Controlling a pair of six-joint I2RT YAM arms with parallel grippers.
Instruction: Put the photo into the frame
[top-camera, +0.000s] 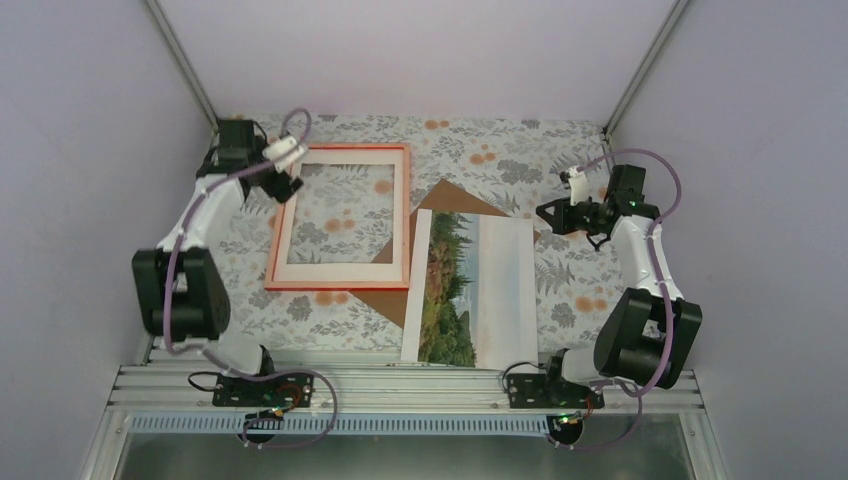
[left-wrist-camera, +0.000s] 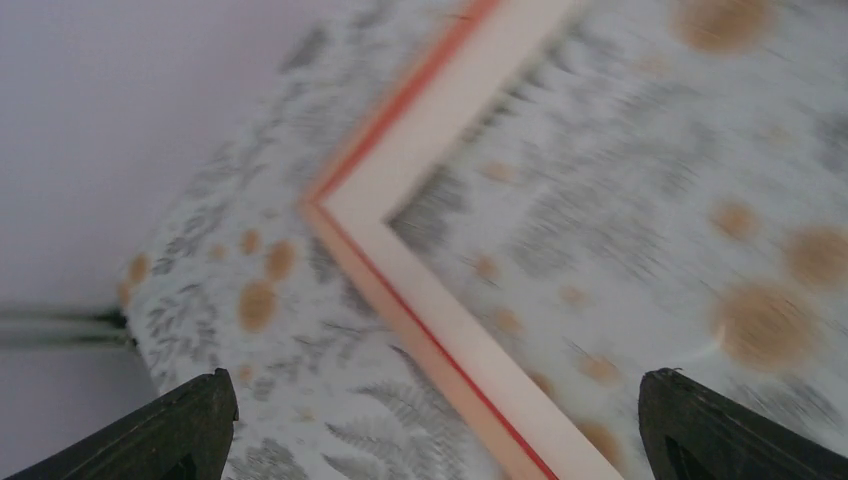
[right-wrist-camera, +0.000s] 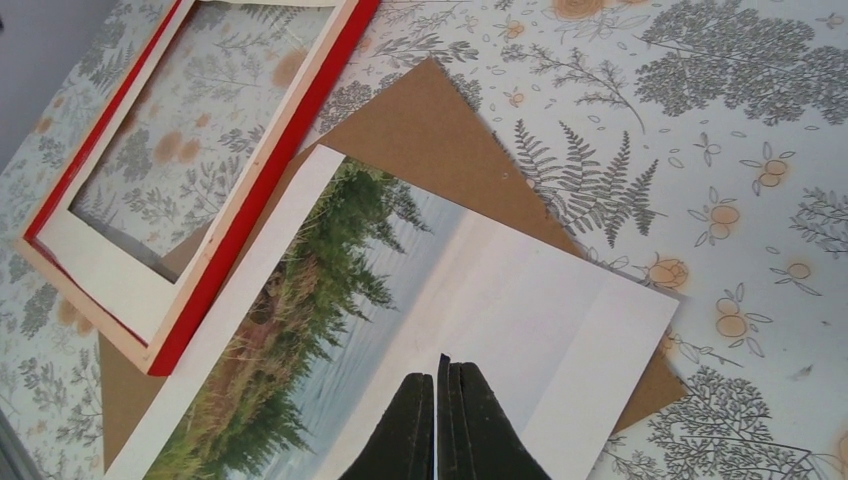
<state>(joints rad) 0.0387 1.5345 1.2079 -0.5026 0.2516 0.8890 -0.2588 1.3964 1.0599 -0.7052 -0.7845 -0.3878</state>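
The red frame (top-camera: 340, 285) lies flat at the left middle of the table, and a floral cloth shows through its pane. The photo (top-camera: 470, 290), trees and water with a pale sky, lies face up to the right of the frame, partly on a brown board. My left gripper (top-camera: 285, 185) hovers over the frame's far left corner. In the left wrist view it (left-wrist-camera: 435, 430) is wide open and empty above the frame's edge (left-wrist-camera: 400, 305). My right gripper (top-camera: 545, 212) is shut and empty. In the right wrist view it (right-wrist-camera: 440, 370) hangs over the photo's (right-wrist-camera: 400, 290) pale part, with the frame (right-wrist-camera: 250, 210) to the left.
A white mat border (top-camera: 340, 268) sits inside the frame. The brown backing board (top-camera: 455, 197) lies under the photo and the frame's right edge, and also shows in the right wrist view (right-wrist-camera: 430, 120). Pale walls close in the table on three sides.
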